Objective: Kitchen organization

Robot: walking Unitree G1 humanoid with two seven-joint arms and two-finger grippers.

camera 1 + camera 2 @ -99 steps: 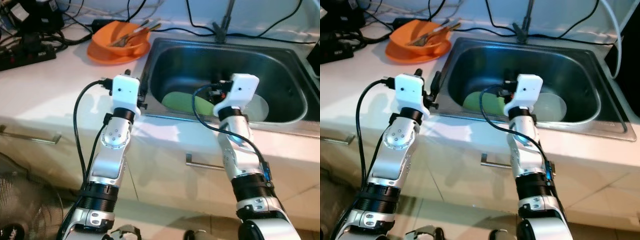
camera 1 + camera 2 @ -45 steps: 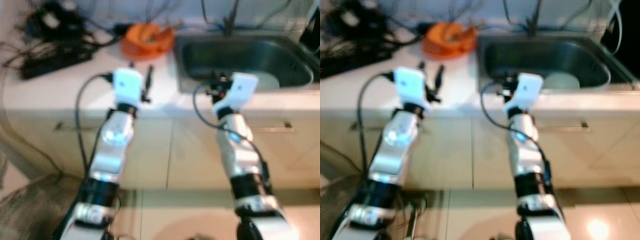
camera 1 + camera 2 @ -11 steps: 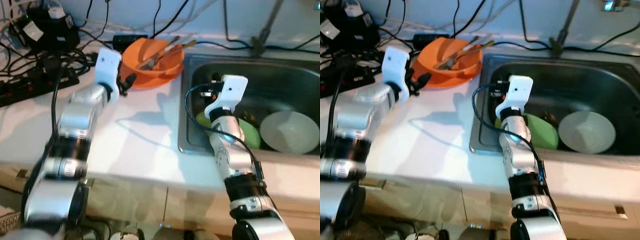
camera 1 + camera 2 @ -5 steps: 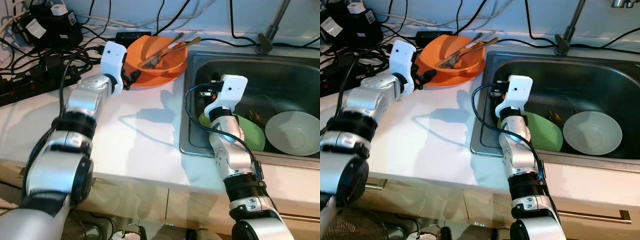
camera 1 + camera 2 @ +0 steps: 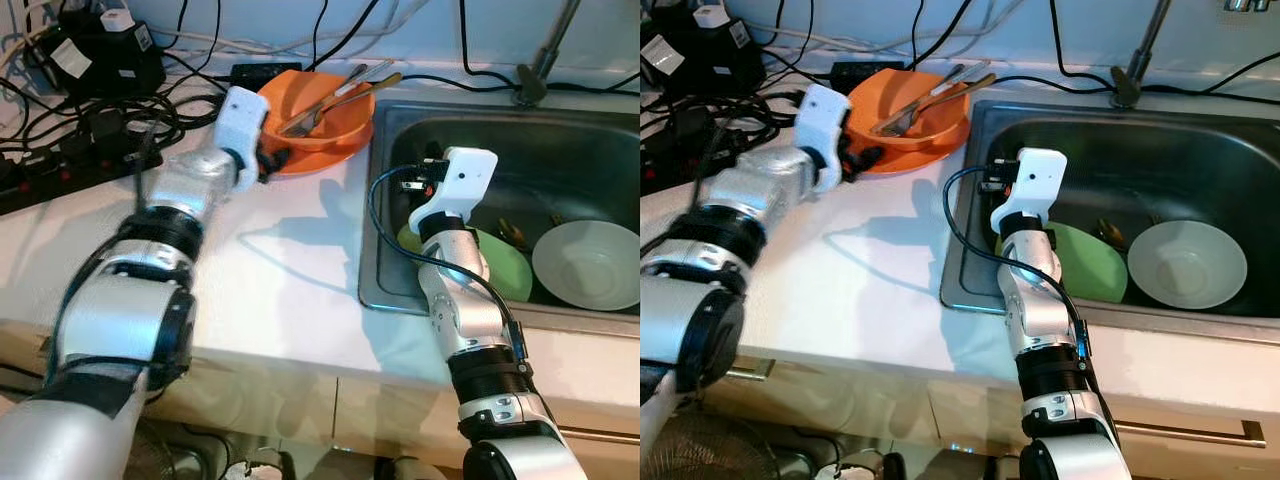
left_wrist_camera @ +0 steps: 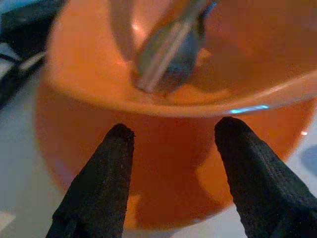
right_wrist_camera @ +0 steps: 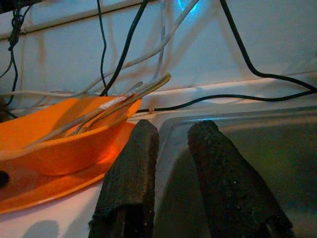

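Observation:
An orange bowl (image 5: 325,115) sits on an orange plate (image 5: 300,160) on the white counter, just left of the sink. Several metal utensils (image 5: 340,88) lie in the bowl. My left gripper (image 5: 273,160) is at the bowl's left side. In the left wrist view it (image 6: 173,134) is open, with the bowl's wall (image 6: 168,148) close ahead between the fingertips. My right arm (image 5: 450,265) reaches over the sink's left edge. Its gripper (image 7: 172,131) is open by a narrow gap and holds nothing.
The steel sink (image 5: 368,290) holds a green plate (image 5: 505,268), a white bowl (image 5: 590,265) and some cutlery (image 5: 510,235). A faucet (image 5: 535,70) stands behind it. Power strips and tangled cables (image 5: 90,80) crowd the counter's back left. Bare counter (image 5: 270,270) lies in front.
My left gripper has moved right, closer against the orange bowl. The right arm has stayed over the sink's edge.

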